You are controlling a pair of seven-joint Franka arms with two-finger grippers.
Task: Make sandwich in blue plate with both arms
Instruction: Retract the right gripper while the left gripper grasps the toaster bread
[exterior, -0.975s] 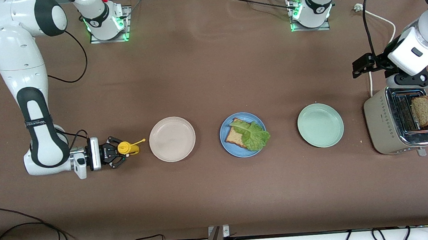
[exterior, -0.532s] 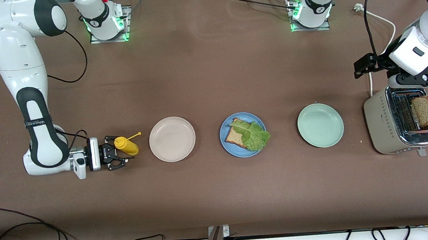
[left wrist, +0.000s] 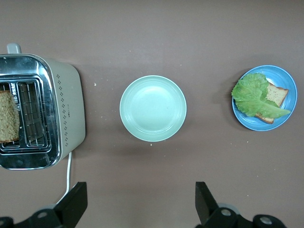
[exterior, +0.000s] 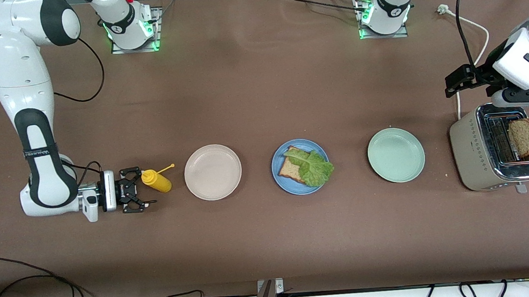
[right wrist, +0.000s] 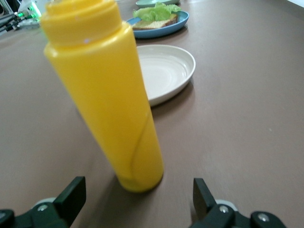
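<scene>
One bread slice (exterior: pixel 290 169), lettuce (exterior: pixel 314 166), blue plate (exterior: pixel 280 182)

Yellow bottle (exterior: pixel 156 181) stands just before the right end effector (exterior: pixel 137 196), blocking the beige plate (exterior: pixel 213 172)

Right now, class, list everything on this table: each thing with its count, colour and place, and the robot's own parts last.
blue plate: one, medium blue, middle of the row of plates
bread slice: one, brown, on the blue plate
lettuce leaf: one, green, on that slice
beige-white plate: one, beside the blue plate toward the right arm's end
mint-green plate: one, beside the blue plate toward the left arm's end
toaster: one, beige and chrome, at the left arm's end
second bread slice: one, brown, standing in a toaster slot
yellow bottle: one, upright beside the beige-white plate
left gripper: jaws open, above the toaster
right gripper: jaws open, low beside the bottle, not gripping it
</scene>
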